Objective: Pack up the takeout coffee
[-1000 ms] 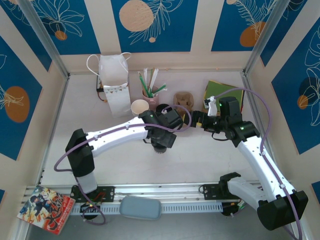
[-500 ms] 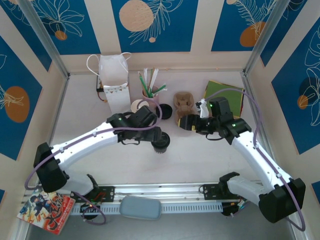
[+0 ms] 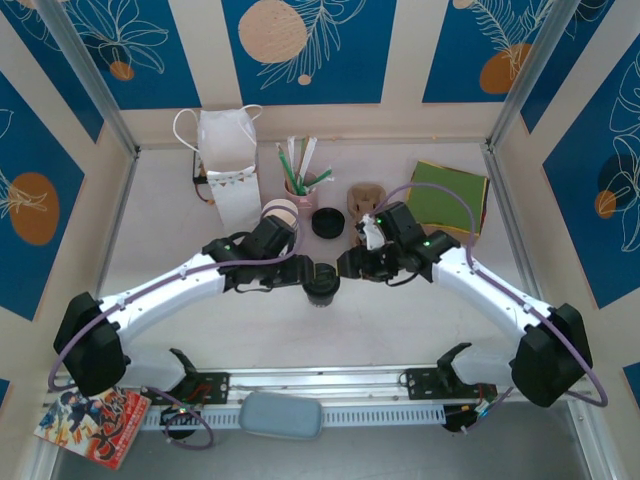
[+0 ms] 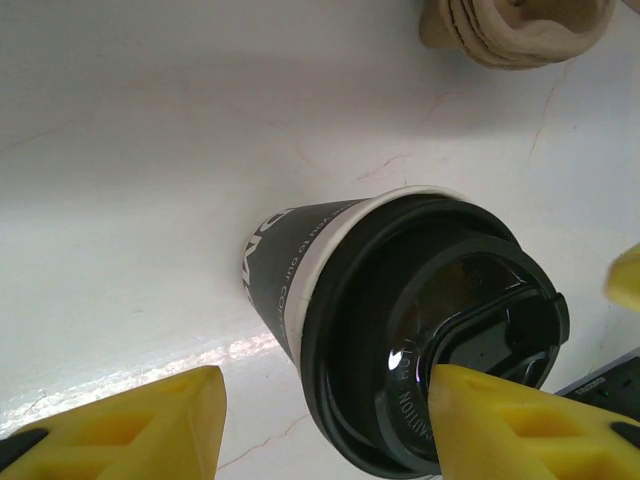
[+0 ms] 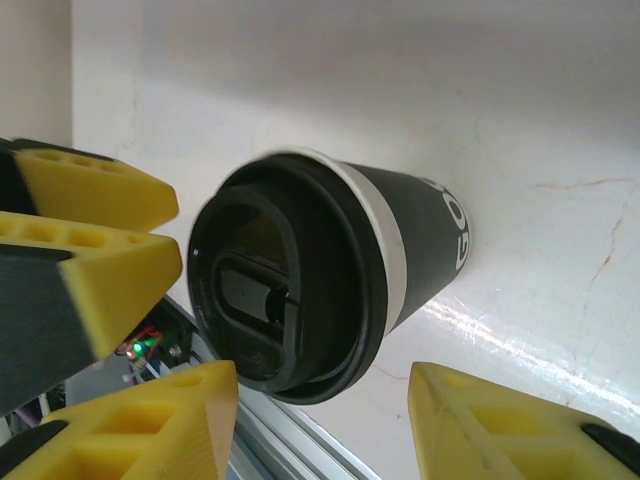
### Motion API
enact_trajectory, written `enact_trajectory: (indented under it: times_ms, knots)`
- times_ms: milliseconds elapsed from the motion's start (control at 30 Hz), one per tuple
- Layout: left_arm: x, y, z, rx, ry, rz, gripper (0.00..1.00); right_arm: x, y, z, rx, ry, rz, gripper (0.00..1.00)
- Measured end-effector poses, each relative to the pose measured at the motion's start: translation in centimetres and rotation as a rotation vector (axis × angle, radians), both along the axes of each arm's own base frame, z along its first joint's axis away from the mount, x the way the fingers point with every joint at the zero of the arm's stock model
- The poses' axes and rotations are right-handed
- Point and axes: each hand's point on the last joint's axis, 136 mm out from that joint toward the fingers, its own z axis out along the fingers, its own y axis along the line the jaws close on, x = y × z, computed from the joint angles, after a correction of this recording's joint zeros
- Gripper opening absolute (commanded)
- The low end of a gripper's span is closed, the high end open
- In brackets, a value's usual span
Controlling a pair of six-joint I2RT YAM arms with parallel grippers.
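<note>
The takeout coffee (image 3: 321, 290) is a small cup with a dark band and a round black lid, standing upright mid-table. My left gripper (image 3: 306, 271) comes at it from the left and my right gripper (image 3: 345, 266) from the right. In the left wrist view the coffee (image 4: 400, 320) stands between the open yellow fingers of the left gripper (image 4: 325, 405), and the right-hand finger (image 4: 510, 425) overlaps the lid rim. In the right wrist view the coffee (image 5: 300, 275) sits above the open right gripper (image 5: 320, 405), with gaps on both sides. The white paper bag (image 3: 228, 165) stands at the back left.
A lidless cup (image 3: 281, 212) and a loose black lid (image 3: 327, 222) lie just behind the arms. A pink holder with straws (image 3: 300, 185), a brown cardboard carrier (image 3: 365, 197) and green paper (image 3: 447, 192) sit further back. The table's front rail (image 3: 320, 385) is close by.
Only the right gripper has moved in on the coffee, the left drawing back a little, the right swinging leftward. Both pairs of jaws have narrowed.
</note>
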Motion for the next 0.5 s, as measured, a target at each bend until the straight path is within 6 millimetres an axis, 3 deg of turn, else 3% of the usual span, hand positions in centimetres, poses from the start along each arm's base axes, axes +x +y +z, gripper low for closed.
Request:
enact_trajectory:
  times_ms: [133, 500]
  knots:
    - [-0.1, -0.1, -0.3, 0.002, 0.01, -0.005, 0.54, 0.0, 0.8, -1.1, -0.045, 0.011, 0.017, 0.45]
    - [0.2, -0.2, -0.9, 0.017, 0.016, -0.019, 0.51, 1.1, 1.3, -1.8, -0.092, -0.003, 0.016, 0.42]
